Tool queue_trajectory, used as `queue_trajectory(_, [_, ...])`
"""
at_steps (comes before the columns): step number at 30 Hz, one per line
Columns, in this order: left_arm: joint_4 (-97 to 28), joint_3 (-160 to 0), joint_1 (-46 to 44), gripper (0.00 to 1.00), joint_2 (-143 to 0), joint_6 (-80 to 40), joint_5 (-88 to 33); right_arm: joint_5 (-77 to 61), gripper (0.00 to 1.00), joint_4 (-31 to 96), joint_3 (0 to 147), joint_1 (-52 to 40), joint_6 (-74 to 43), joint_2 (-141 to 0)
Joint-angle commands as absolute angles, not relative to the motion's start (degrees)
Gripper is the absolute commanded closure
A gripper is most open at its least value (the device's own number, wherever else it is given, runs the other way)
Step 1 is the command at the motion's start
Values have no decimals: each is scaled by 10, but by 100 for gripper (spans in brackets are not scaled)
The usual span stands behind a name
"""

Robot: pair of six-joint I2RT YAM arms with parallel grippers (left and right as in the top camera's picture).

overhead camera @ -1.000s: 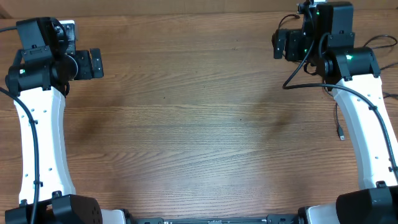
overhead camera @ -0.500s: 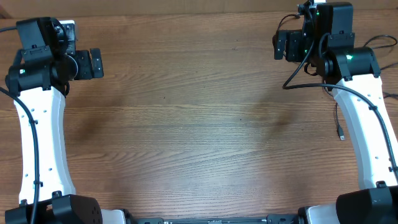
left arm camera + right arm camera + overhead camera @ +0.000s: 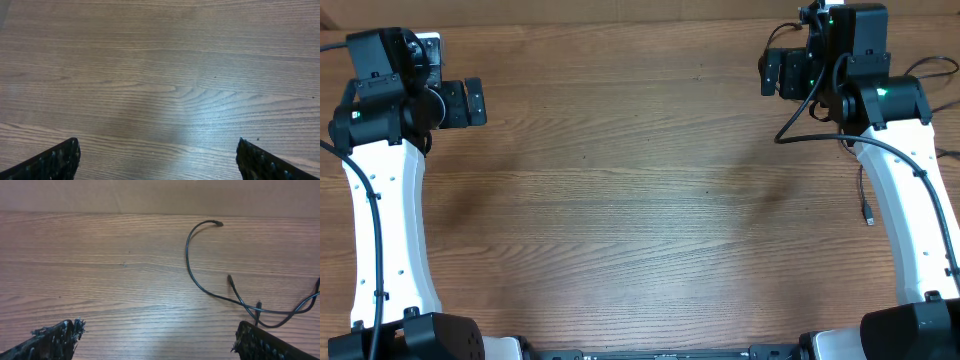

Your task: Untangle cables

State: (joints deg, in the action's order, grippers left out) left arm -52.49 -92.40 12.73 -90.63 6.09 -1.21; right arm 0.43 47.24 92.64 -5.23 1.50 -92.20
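Thin black cables (image 3: 200, 282) lie loose on the wooden table in the right wrist view, right of centre. They cross near my right finger, and three small plug ends show. In the overhead view one thin cable with a plug end (image 3: 866, 200) lies beside my right arm. My right gripper (image 3: 157, 330) is open and empty; it is at the far right in the overhead view (image 3: 775, 72). My left gripper (image 3: 157, 150) is open and empty over bare wood, at the far left (image 3: 470, 102). No cable shows in the left wrist view.
The wooden table (image 3: 640, 200) fills the overhead view. More thin black cords (image 3: 942, 66) trail off the right edge behind my right arm. A pale wall or board (image 3: 160, 195) borders the table's far edge in the right wrist view.
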Motion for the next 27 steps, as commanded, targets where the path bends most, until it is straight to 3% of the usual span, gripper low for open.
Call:
queue_trajectory(1, [-524,-927,114,1,-887,59,-7,8,0,471,930,-53,16,-911])
queue_trajectory(14, [-485,-872,-10,1,-715,79,11,8,0,471,930,-53,16,-911])
queue_trajectory(27, [92,-435,-23,0,-402,77,-84,8,0,471,930,-53,16,-911])
